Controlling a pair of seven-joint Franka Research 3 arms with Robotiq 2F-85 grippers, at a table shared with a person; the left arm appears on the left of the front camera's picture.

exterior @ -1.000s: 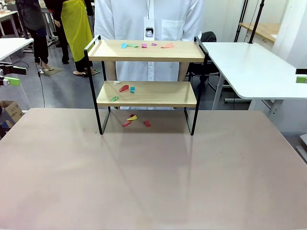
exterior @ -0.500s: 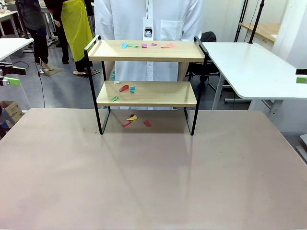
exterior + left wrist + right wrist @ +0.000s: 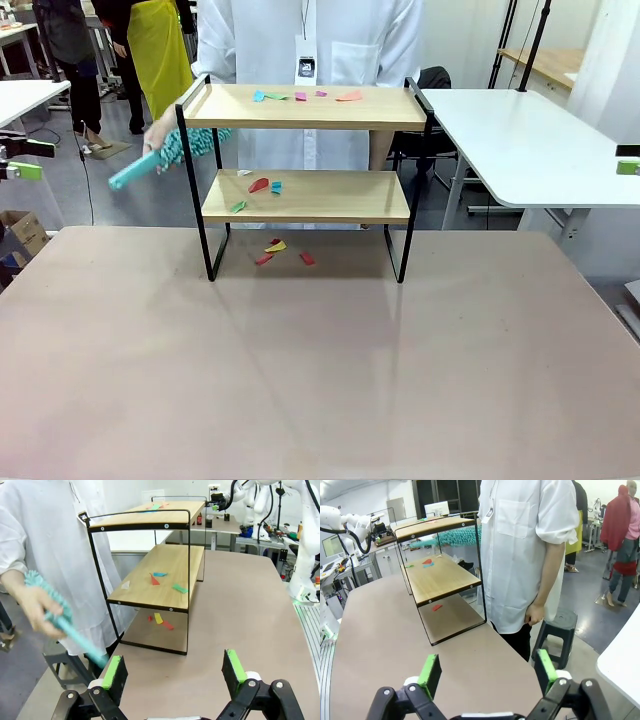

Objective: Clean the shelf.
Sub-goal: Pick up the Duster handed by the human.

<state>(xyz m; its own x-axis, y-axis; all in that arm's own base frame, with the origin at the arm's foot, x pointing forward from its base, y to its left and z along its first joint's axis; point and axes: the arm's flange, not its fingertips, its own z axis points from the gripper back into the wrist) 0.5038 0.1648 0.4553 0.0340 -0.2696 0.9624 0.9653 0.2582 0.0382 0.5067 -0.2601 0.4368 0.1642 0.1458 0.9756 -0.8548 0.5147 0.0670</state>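
Note:
The shelf (image 3: 380,108) stands at the far middle of the table, its two wooden boards in a black frame. Coloured paper scraps (image 3: 300,95) lie on the top board, more scraps (image 3: 262,185) on the lower board, and a few (image 3: 282,250) on the table beneath. A person in white stands behind it; one hand (image 3: 36,607) holds a teal duster (image 3: 165,155) beside the shelf's left rail. The duster (image 3: 455,537) shows between the tiers in the right wrist view. My left gripper (image 3: 174,670) is open and empty, off the shelf's (image 3: 175,565) end. My right gripper (image 3: 487,669) is open, far from the shelf (image 3: 445,577).
The brown table (image 3: 320,380) in front of the shelf is bare. A white table (image 3: 520,140) stands at the right, another (image 3: 20,95) at the far left. A black stool (image 3: 555,625) sits by the person's legs. Other people stand farther back.
The person's hand has brought a teal duster in at the shelf's left side; it was not visible before. The scraps and shelf have not moved.

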